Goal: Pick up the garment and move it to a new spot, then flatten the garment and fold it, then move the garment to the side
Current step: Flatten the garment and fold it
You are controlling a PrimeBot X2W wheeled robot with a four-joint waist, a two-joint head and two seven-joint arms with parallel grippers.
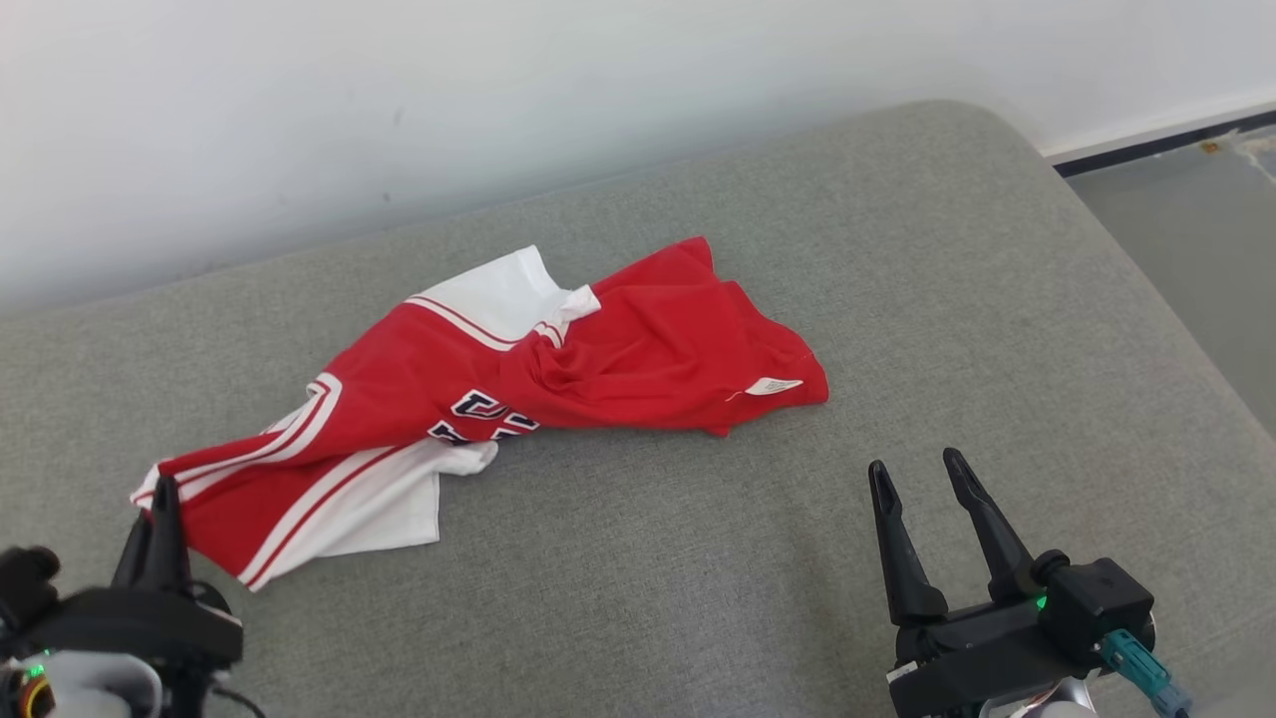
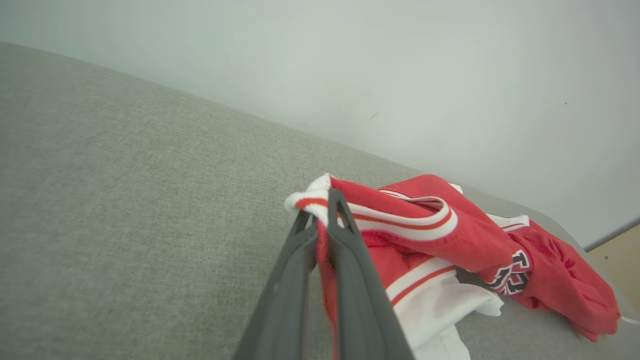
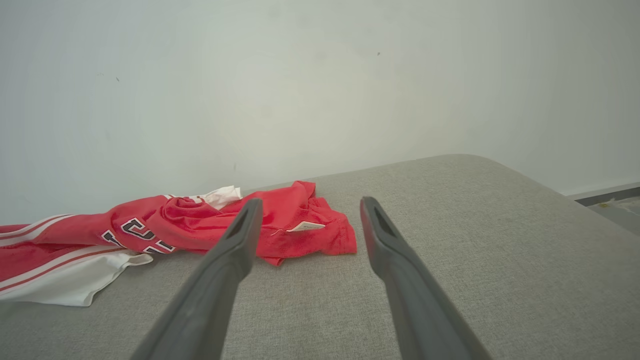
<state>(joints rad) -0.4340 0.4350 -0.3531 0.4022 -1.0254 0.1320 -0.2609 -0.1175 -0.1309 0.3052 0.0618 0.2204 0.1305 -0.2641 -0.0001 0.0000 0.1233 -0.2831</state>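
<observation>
Jersey (image 1: 558,389), red and white, lies crumpled on the grey cushion (image 1: 997,299). My left gripper (image 1: 159,499) pinches its striped corner; my right gripper (image 1: 912,469) hovers nearby, jaws spread, empty.

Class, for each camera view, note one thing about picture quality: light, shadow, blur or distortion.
Head view: soft, even light, only faint shadow beneath the garment on the cushion. Left wrist view: tilted scene, the left end effector, shut on the garment's edge, soft-edged near the lens. Right wrist view: the open right end effector blurs toward the bottom edge.
</observation>
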